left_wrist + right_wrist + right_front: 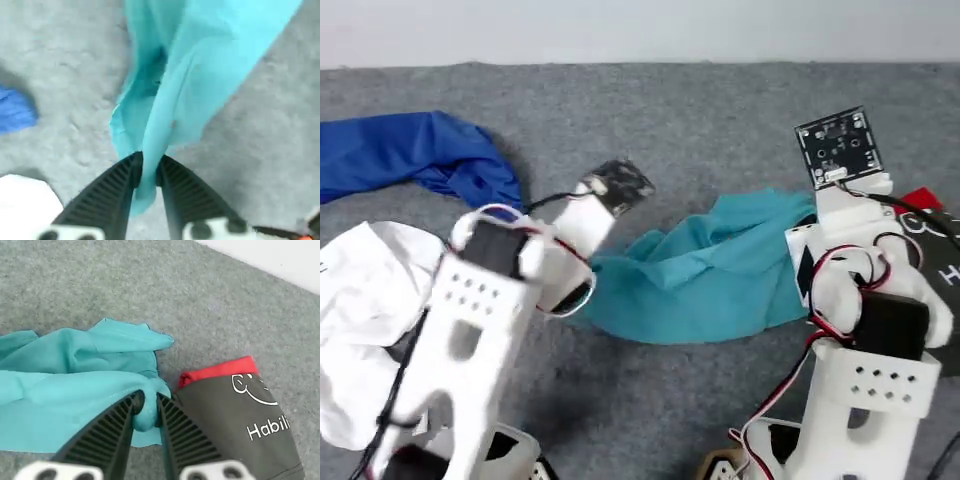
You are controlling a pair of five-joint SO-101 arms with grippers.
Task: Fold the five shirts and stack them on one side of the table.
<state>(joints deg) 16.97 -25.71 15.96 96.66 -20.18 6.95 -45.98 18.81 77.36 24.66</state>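
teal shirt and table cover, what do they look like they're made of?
Teal shirt: thin, soft cloth with a matte finish. It drapes in loose folds and has a stitched hem. Probably cotton or a blend, but the fibre can't be told. Table cover: grey felt or short-pile carpet, matte, with a mottled, fuzzy texture.

A white wall (640,30) backs the grey felt cover (720,120).

Teal shirt (710,270), blue shirt (410,150), white shirt (360,300), red shirt (215,371), white-printed charcoal shirt (240,455), grey table (670,110).

Grey table (670,400) open between arms, white shirt (360,300), blue shirt (400,150) left, dark shirt (235,430) right
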